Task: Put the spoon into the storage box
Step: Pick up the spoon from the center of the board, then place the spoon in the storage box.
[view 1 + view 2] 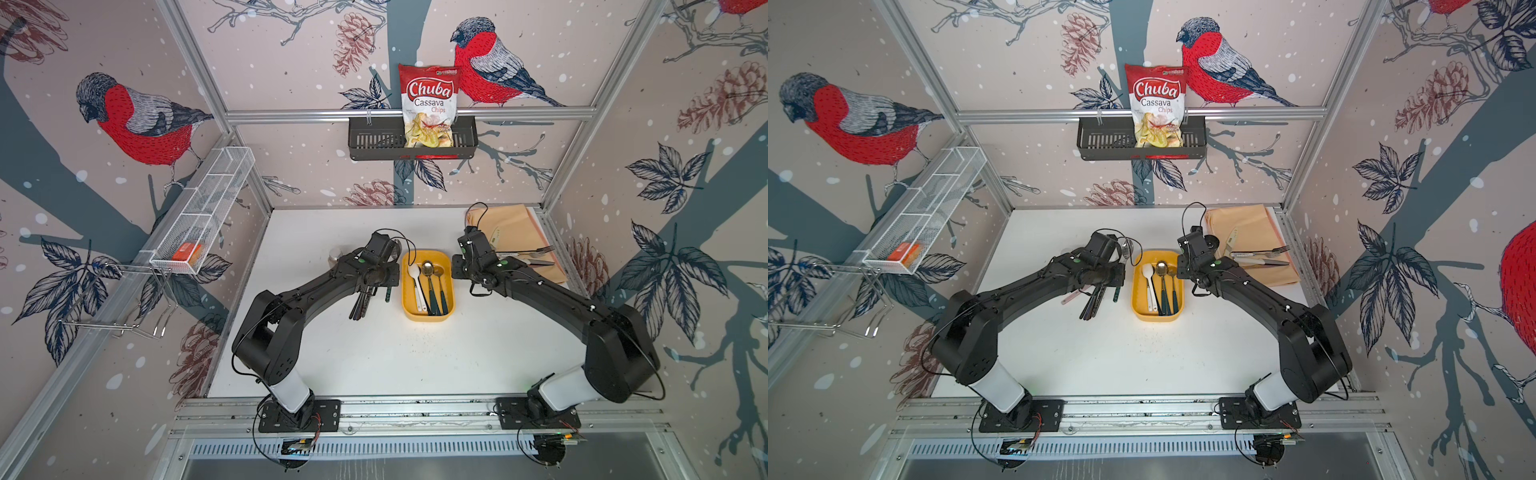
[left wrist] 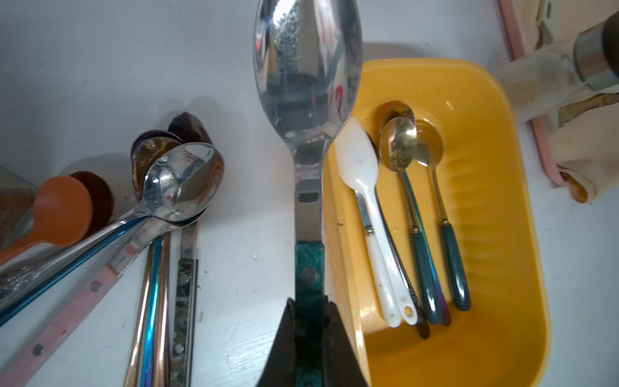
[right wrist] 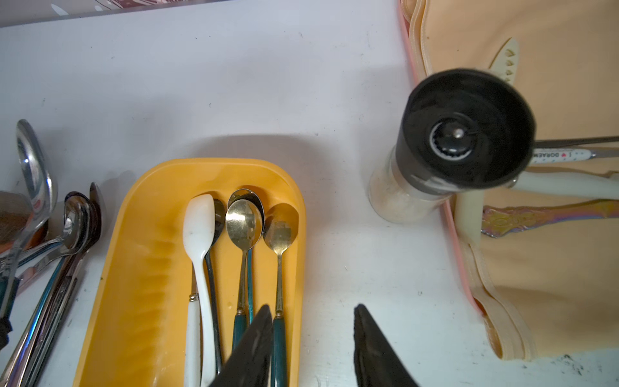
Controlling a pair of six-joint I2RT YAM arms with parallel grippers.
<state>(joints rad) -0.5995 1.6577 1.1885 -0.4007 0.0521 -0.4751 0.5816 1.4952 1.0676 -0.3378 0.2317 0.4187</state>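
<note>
My left gripper (image 2: 310,321) pinches the big spoon (image 2: 308,77) by its handle, bowl forward, beside the yellow box (image 2: 485,234) at the frame's right for lowering in; my right gripper (image 3: 313,338) waits half open, empty.

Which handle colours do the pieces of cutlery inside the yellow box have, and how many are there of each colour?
White handles: 2
Green handles: 2
Dark handle: 1
Iridescent handle: 1
Total in the storage box: 6

White table (image 1: 415,353) lies bare toward the arm bases; spoon pile (image 1: 363,301) flanks the storage box (image 1: 428,318).
</note>
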